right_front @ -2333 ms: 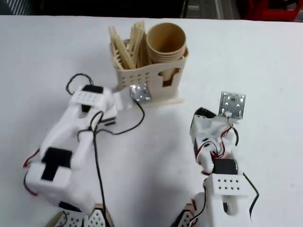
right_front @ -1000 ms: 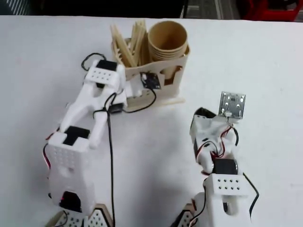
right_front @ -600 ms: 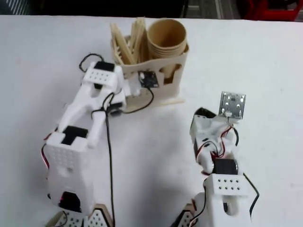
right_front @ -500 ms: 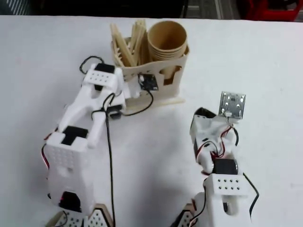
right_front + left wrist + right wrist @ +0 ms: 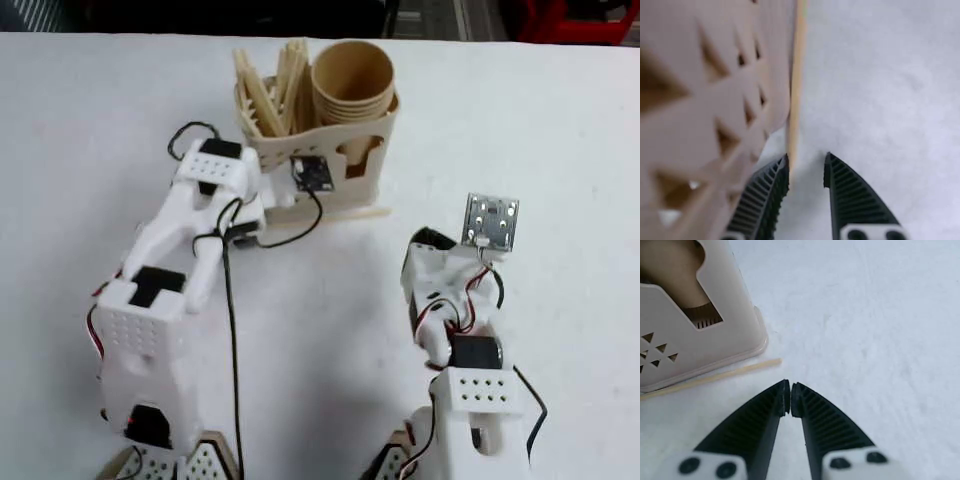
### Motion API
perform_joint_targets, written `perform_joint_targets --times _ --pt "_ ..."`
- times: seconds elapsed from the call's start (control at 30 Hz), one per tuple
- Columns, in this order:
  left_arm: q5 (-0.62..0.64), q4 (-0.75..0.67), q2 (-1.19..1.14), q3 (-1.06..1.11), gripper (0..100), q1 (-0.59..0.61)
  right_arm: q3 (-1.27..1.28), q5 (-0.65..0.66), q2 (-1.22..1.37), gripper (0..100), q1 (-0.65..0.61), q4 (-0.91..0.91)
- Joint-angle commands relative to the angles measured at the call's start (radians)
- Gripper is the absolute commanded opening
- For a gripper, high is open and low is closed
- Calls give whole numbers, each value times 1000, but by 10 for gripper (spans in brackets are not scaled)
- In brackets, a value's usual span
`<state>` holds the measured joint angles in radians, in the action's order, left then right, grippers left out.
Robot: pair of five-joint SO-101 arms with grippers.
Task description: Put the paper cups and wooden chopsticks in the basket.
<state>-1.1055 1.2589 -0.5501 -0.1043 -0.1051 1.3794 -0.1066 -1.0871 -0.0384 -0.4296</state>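
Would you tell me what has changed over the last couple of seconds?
The left arm stretched forward, bringing the left gripper up against the basket, open at the loose chopstick along its foot. The right gripper, shut, and the paper cups stayed put.

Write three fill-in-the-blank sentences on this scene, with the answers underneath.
The paper cups stand stacked ____ the basket.
Exactly ____ chopstick lies flat on the table.
The right gripper is ____, while the left gripper is open.
Missing words: inside; one; shut.
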Motion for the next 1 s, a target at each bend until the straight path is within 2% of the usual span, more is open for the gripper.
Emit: perform_joint_targets --times 0.0,0.83,0.97 --pt "14 -20 5 -12 134 13 -15 0 -22 21 12 19" --pt "8 -40 15 -12 140 -4 -17 0 -22 21 12 19" --pt "9 -40 15 -6 172 -13 -17 37 -22 21 12 19"
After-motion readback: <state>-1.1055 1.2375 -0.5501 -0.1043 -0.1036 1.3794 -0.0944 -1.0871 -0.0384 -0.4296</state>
